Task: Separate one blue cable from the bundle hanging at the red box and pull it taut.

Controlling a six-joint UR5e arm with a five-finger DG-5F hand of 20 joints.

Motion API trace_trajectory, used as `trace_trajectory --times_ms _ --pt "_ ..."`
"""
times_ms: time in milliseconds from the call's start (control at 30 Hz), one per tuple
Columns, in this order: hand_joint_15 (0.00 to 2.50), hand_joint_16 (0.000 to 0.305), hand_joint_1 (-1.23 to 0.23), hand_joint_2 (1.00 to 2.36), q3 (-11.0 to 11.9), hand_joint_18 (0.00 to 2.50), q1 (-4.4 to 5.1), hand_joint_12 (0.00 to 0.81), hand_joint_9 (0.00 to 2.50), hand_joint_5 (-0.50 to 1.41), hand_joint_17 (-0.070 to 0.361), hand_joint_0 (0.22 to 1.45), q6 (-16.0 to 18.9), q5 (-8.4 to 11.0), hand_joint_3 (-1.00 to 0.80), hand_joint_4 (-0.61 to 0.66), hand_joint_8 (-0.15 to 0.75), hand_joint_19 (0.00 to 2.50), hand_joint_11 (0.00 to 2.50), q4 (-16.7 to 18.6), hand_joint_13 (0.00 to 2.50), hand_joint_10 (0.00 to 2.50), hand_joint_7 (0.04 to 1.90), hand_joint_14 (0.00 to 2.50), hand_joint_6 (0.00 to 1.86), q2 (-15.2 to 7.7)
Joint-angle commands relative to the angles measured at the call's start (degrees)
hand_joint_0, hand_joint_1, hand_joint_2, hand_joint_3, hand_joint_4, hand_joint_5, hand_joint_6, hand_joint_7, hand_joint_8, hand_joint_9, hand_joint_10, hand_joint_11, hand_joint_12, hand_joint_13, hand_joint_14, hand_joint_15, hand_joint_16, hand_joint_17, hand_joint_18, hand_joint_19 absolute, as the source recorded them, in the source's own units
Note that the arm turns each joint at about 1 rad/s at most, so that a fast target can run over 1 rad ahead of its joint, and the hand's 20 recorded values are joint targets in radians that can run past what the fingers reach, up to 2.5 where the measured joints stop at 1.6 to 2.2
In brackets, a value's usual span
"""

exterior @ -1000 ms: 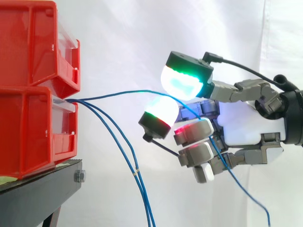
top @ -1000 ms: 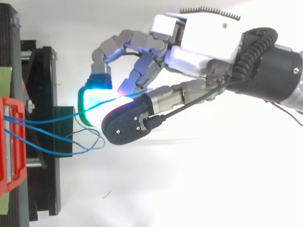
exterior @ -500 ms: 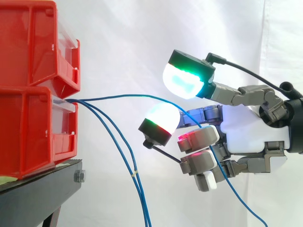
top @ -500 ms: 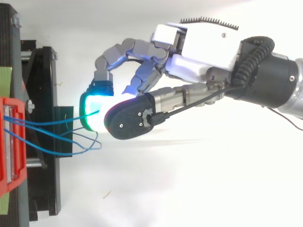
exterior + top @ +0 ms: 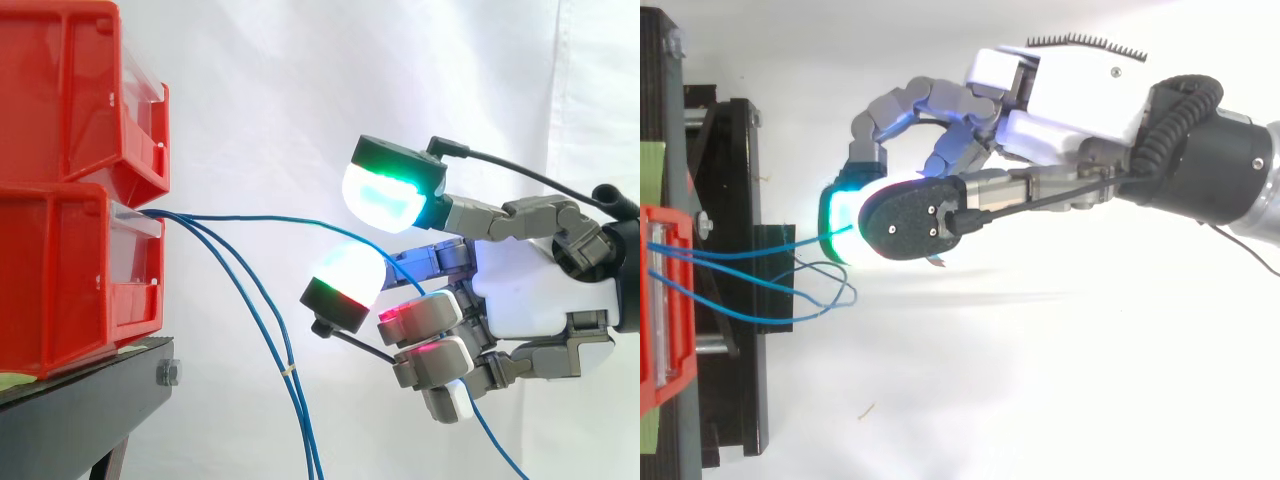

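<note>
Beyond the fingertips of the hand (image 5: 530, 290), two red bins stand stacked on a black stand (image 5: 90, 400) before the white curtain (image 5: 270, 90). The upper red bin (image 5: 60, 90) sits directly on the lower red bin (image 5: 60, 270), and all the cables come out of the front of the lower one.

One blue cable (image 5: 270, 216) leaves that bin and runs almost level toward the hand in a shallow arch (bowed rather than straight). It passes between the upper pad (image 5: 385, 190), glowing green and cyan, and the lower pad (image 5: 345, 280), glowing white with a green and red rim. In the side view these two pads stand apart, and the cable crosses just above the lower one. It then slips behind the curled fingers (image 5: 420, 310), which glow red at their tips, and drops out below the hand toward the bottom edge.

The hand is closed in a loose curl with this cable threaded through it. Whether the fingers press on it cannot be made out.

Below and short of the hand, the two other blue cables (image 5: 287, 362) hang steeply from the same bin, close together and joined by a small pale tie. From above, they form a loop just beside the stand, near the fingertips (image 5: 845, 225).
</note>
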Motion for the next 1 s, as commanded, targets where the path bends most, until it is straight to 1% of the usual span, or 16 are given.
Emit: trace_trajectory --times_ms 0,267,367,400,567,633,700,833,967 --pt "1.39 0.047 -0.46 1.0 0.0 0.89 0.0 0.328 1.13 -0.21 0.106 0.6 0.0 0.76 -0.5 0.11 0.251 0.99 1.54 -0.7 1.16 0.05 1.01 0.02 0.84 -0.1" --pt "1.37 0.047 -0.48 1.0 0.0 0.9 0.0 0.325 1.12 -0.22 0.107 0.58 0.0 1.11 -0.5 0.11 0.251 0.99 1.53 -1.3 1.17 0.06 0.99 0.02 0.84 -0.1" --pt "1.37 0.047 -0.52 1.0 0.0 0.91 0.0 0.325 1.12 -0.21 0.107 0.59 0.1 1.2 -0.5 0.11 0.251 0.98 1.53 -1.5 1.18 0.05 0.99 0.02 0.84 0.0" --pt "1.37 0.047 -0.53 1.0 0.0 0.91 0.0 0.318 1.13 -0.21 0.106 0.6 0.3 1.55 -0.47 0.11 0.251 0.98 1.53 -1.9 1.18 0.05 0.99 0.02 0.84 -0.1" --pt "1.37 0.047 -0.55 1.01 0.0 0.92 0.0 0.319 1.12 -0.22 0.106 0.63 0.6 1.55 -0.37 0.11 0.244 0.98 1.51 -2.3 1.18 0.06 0.97 0.02 0.85 -0.1" --pt "1.38 0.047 -0.58 1.01 0.0 0.93 0.0 0.317 1.1 -0.23 0.107 0.63 0.7 1.64 -0.32 0.11 0.249 0.99 1.49 -2.5 1.19 0.1 0.96 0.02 0.85 -0.1" --pt "1.37 0.048 -0.6 1.01 0.0 0.94 0.0 0.331 1.09 -0.23 0.109 0.64 0.8 1.64 -0.3 0.12 0.255 0.97 1.48 -2.5 1.2 0.14 0.96 0.02 0.86 -0.1" --pt "1.37 0.049 -0.66 1.01 -0.1 0.95 0.0 0.326 1.08 -0.23 0.111 0.65 0.8 1.55 -0.26 0.13 0.256 0.97 1.43 -2.5 1.2 0.18 0.95 0.02 0.86 -0.1" --pt "1.37 0.048 -0.68 1.01 0.0 0.95 0.0 0.325 1.07 -0.23 0.109 0.65 0.7 1.55 -0.26 0.12 0.247 0.96 1.44 -2.3 1.2 0.19 0.95 0.02 0.87 -0.1"
